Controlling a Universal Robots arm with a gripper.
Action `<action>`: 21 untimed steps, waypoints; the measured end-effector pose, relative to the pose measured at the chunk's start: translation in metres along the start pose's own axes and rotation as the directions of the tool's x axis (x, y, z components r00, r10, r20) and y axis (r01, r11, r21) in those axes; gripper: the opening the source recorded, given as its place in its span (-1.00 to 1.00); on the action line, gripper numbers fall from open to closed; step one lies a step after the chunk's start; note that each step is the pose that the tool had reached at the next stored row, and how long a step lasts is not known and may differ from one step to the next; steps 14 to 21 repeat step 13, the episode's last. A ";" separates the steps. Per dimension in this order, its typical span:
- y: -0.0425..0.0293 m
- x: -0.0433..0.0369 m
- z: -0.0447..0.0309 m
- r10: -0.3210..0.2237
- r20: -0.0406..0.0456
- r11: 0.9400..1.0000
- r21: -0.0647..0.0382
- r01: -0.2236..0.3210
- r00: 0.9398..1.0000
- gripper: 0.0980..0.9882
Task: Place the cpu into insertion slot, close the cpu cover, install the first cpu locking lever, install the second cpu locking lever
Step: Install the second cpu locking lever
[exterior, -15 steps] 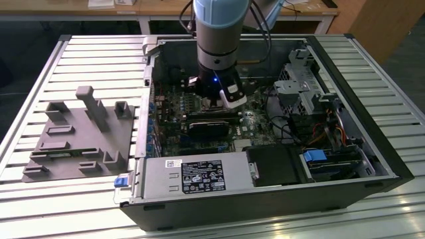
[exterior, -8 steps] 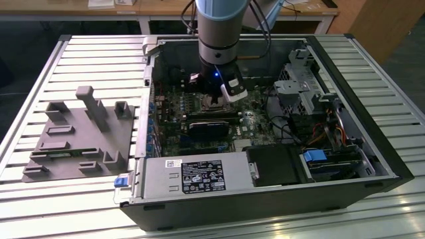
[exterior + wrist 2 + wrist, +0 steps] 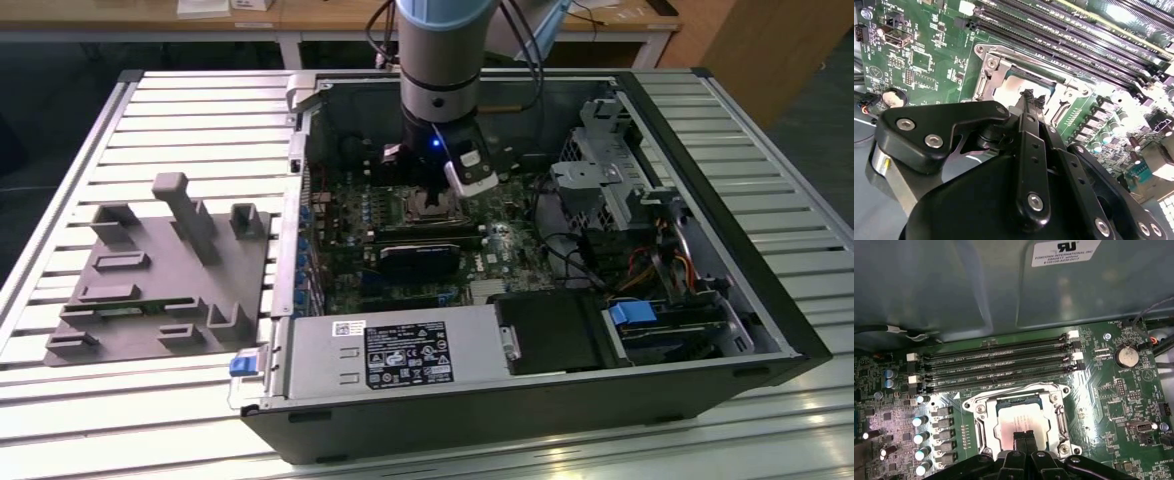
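Observation:
The cpu lies flat in the insertion slot, its silvery top showing through the window of the cpu cover, which lies down over the socket. My gripper hangs directly over the chip with its two black fingers pressed together and nothing between them. The tips are at or just above the chip's top. In the second wrist view the shut gripper hides part of the cpu and the cover. In the exterior view the gripper reaches down into the open computer case above the insertion slot.
Long black memory slots run beside the socket, with capacitors on another side. A black heatsink block sits near the socket. The power supply and drive cage crowd the case. A grey fixture lies outside on the slatted table.

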State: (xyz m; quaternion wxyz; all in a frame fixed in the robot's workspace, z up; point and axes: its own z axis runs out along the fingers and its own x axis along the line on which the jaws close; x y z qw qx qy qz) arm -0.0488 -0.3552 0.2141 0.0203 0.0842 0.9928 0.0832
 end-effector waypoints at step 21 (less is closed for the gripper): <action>0.0014 -0.0001 -0.0057 0.000 0.000 1.000 0.000 0.000 1.000 -0.98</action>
